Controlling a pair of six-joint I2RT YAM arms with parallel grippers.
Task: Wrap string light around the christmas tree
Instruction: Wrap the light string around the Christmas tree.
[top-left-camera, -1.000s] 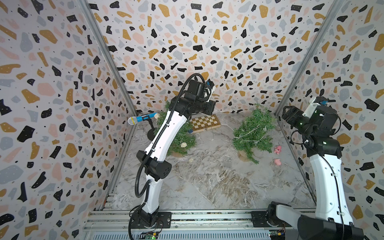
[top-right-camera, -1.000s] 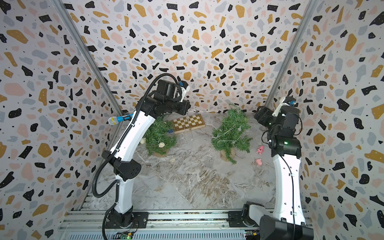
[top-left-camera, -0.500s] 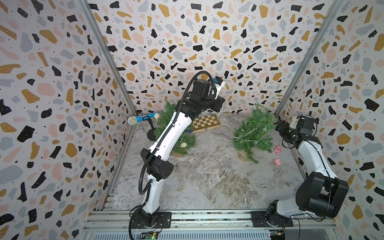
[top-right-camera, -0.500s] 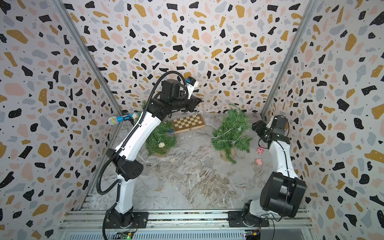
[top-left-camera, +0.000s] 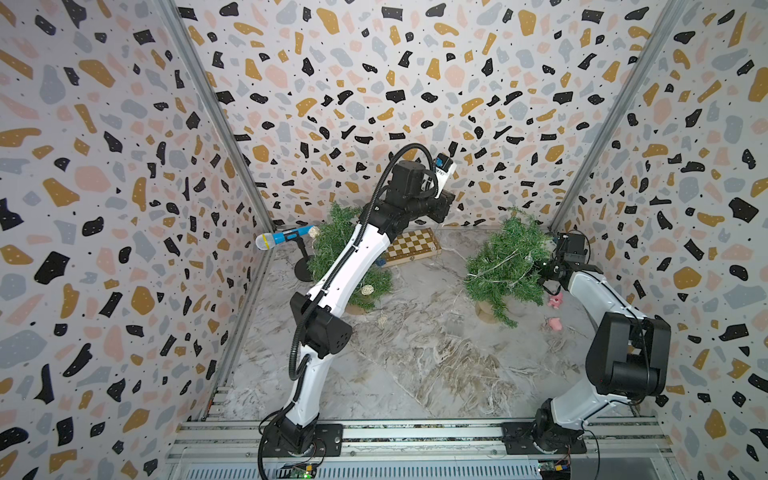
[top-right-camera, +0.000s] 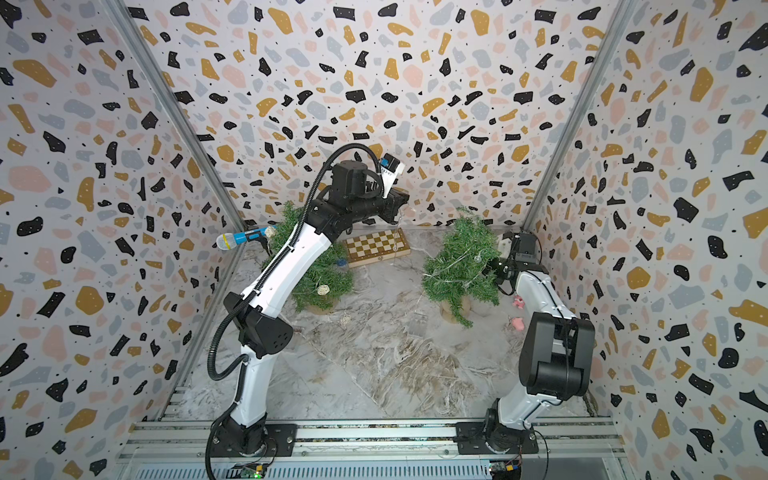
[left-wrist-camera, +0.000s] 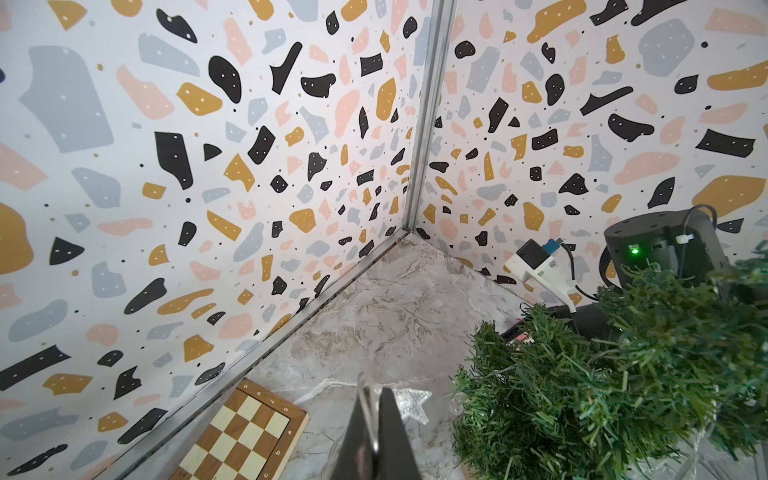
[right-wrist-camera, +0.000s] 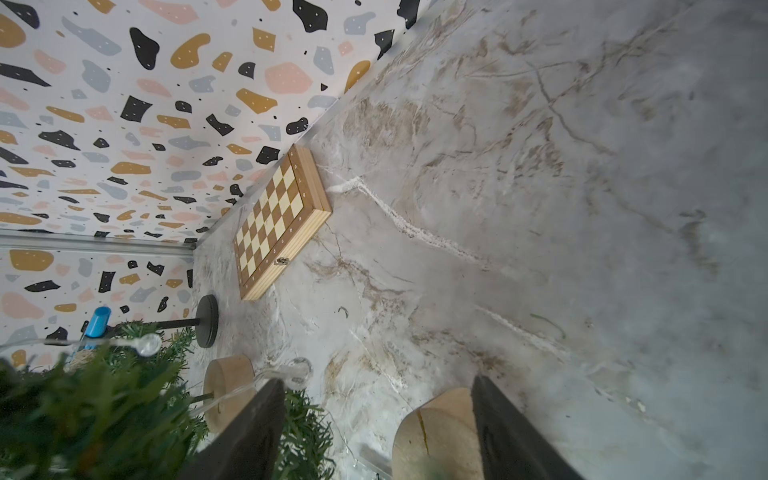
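Note:
The christmas tree leans over its round wooden base at the back right. The string light, a clear wire with small bulbs, lies across its branches. My left gripper hangs high near the back wall, left of the tree. It is shut on the clear wire, as the left wrist view shows. My right gripper sits against the tree's right side, open. Between its fingers I see the wooden base further off, and a bulb by one fingertip.
A second green tree stands at the back left, partly behind my left arm. Beside it are a blue microphone on a stand and a chessboard. A silver star and two pink pieces lie on the marble floor.
My right arm has come down from a raised pose to the tree's right side. My left gripper has shifted right along the back wall, still shut.

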